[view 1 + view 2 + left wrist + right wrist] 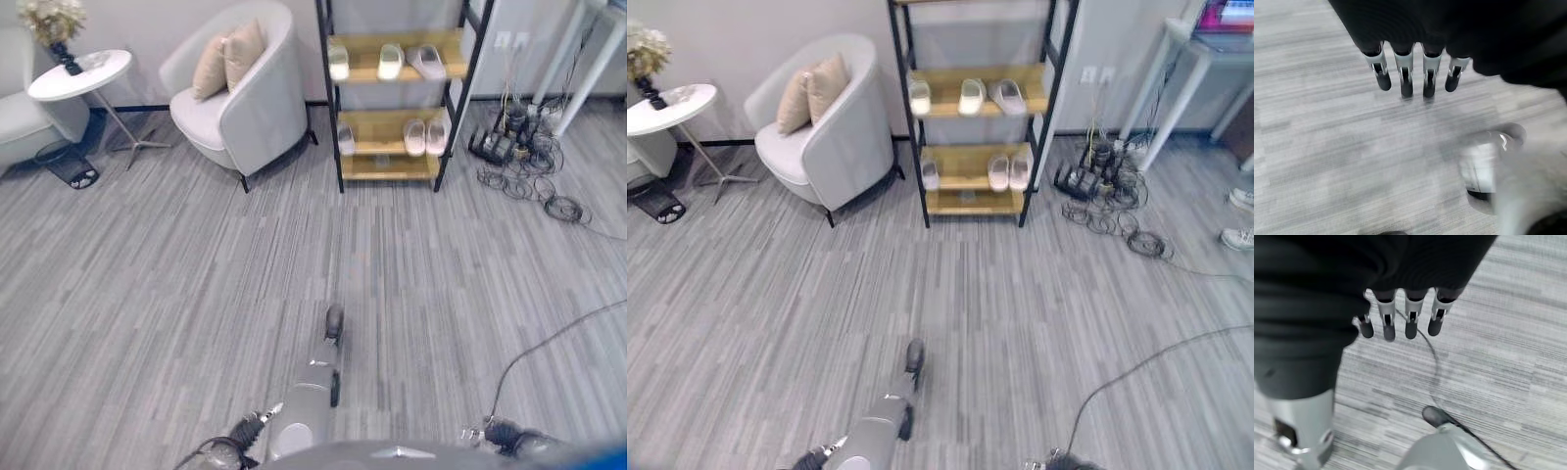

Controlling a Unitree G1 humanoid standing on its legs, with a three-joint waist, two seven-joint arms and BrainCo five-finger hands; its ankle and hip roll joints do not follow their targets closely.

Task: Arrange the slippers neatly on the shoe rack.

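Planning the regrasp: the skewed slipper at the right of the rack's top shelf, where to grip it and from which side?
Grip the skewed slipper across its raised upper strap, coming from the shoe rack's open front. It lies angled, unlike the two straighter slippers beside it, and the side posts block a sideways approach. Both hands, left and right, hang empty over the floor.

Shoe rack (pixel 397 93) at far wall; slippers (pixel 390 61) on its shelves; armchair (pixel 240 93) left of it.

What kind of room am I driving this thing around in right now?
Probably a staged living room or lounge: a white armchair with cushions, a round side table, and a shoe rack holding slippers against the wall.
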